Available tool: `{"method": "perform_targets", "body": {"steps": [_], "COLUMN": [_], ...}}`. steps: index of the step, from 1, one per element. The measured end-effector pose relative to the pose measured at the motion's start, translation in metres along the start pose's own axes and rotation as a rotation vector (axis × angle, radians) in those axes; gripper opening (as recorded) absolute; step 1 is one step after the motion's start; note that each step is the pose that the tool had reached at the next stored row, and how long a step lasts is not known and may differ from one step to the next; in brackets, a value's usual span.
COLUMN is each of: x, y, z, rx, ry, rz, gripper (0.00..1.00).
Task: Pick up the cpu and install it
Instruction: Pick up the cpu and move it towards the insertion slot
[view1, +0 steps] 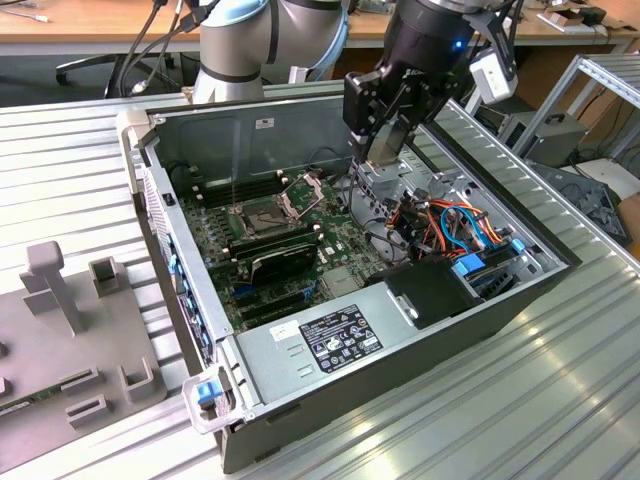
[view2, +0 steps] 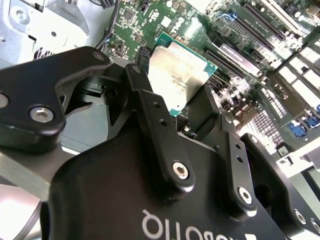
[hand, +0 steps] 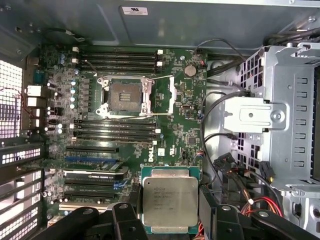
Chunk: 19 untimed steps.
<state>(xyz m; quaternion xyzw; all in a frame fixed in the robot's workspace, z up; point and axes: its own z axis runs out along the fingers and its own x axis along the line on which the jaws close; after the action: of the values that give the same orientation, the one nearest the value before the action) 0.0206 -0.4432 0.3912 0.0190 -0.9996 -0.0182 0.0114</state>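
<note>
The cpu (hand: 170, 197), a flat square chip with a dull silver top and a green rim, is clamped by its edges in my gripper (hand: 169, 212), which is shut on it. In the second wrist view the cpu (view2: 176, 67) sits between the two black fingers (view2: 150, 112) above the green motherboard. In the exterior view my gripper (view1: 385, 160) hangs over the open computer case, to the exterior view's right of the open socket (view1: 262, 215). The socket (hand: 122, 95) lies bare, with its metal frame (hand: 167, 95) swung open beside it.
The case (view1: 500, 310) lies on its side on a ribbed metal table. Black memory sticks (hand: 117, 57) flank the socket. A graphics card (view1: 285, 258), a power supply (view1: 320, 340), a metal drive cage (hand: 272, 115) and coloured cables (view1: 455, 225) crowd the inside. A grey fixture (view1: 70, 340) lies at the exterior view's left.
</note>
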Motion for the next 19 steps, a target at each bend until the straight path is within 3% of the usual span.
{"method": "perform_targets", "body": {"steps": [19], "x": [-0.0002], "y": [0.0008], "z": [0.0063], "rx": [0.0000], "ry": [0.0000], "rz": [0.000], "gripper": [0.55]}}
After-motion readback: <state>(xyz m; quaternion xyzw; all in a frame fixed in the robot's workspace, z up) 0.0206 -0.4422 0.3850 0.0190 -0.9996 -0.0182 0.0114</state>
